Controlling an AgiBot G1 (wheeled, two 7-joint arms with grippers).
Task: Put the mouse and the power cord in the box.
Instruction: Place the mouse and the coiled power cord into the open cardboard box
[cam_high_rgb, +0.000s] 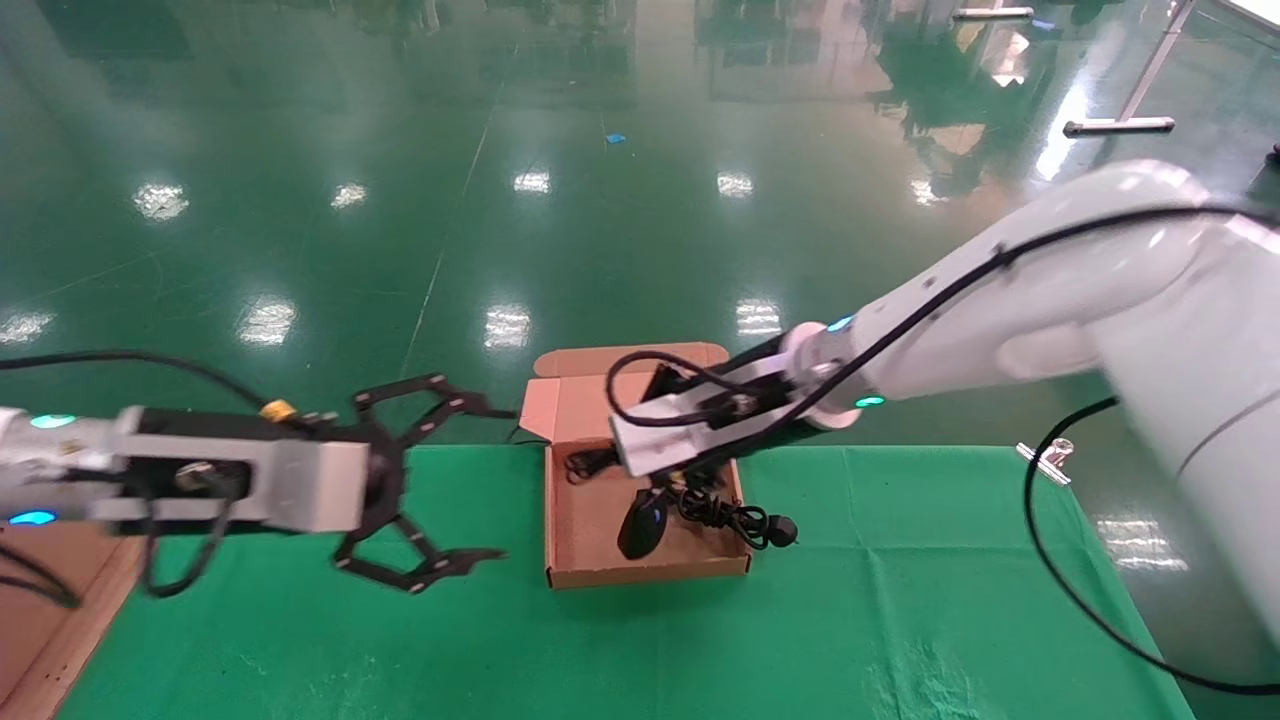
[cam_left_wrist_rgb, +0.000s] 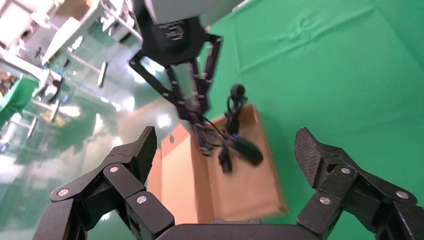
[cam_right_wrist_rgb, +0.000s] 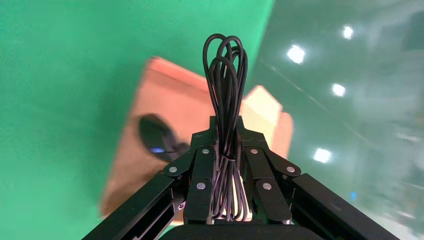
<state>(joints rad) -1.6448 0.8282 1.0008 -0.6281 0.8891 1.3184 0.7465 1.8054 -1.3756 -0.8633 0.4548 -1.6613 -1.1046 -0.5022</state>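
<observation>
Two grippers in play, both close to the box (cam_high_rgb: 570, 540). Box: shallow brown cardboard mailer, lid (cam_high_rgb: 625, 362) hinged back on its far side with a tuck flap (cam_high_rgb: 540, 408) folded out at the left, sitting on the green cloth (cam_high_rgb: 880, 600) at the cloth's far edge.

Mouse (cam_high_rgb: 642, 522): small, black, oval, a faint blue glint on its back; lies inside the box, near the middle, towards the near wall.

Power cord (cam_high_rgb: 735, 518): thick black cable in a loose tangle. Its chunky round plug (cam_high_rgb: 783, 530) sticks out over the box's right wall; the rest trails inside, beside the mouse. Right wrist view shows looped strands of black cable (cam_right_wrist_rgb: 227, 65) rising out between the fingers.

Right gripper (cam_right_wrist_rgb: 227, 172): hangs over the box interior, fingers (cam_right_wrist_rgb: 200, 185) pressed together on the bundled cable strands. Left wrist view shows it above the open box with cable dangling to the mouse (cam_left_wrist_rgb: 247, 150) and plug (cam_left_wrist_rgb: 237, 91).

Left gripper (cam_high_rgb: 425, 480): left of the box, above the cloth, fingers (cam_high_rgb: 440, 395) spread wide, nothing between them; the upper tip is close to the lid flap, whether touching I cannot tell.

Room: bare cloth lies on the near side of the box and to both sides. Beyond the box, glossy green floor (cam_high_rgb: 600, 220). A metal clip (cam_high_rgb: 1050, 458) sits at the cloth's far edge, well right of the box.
</observation>
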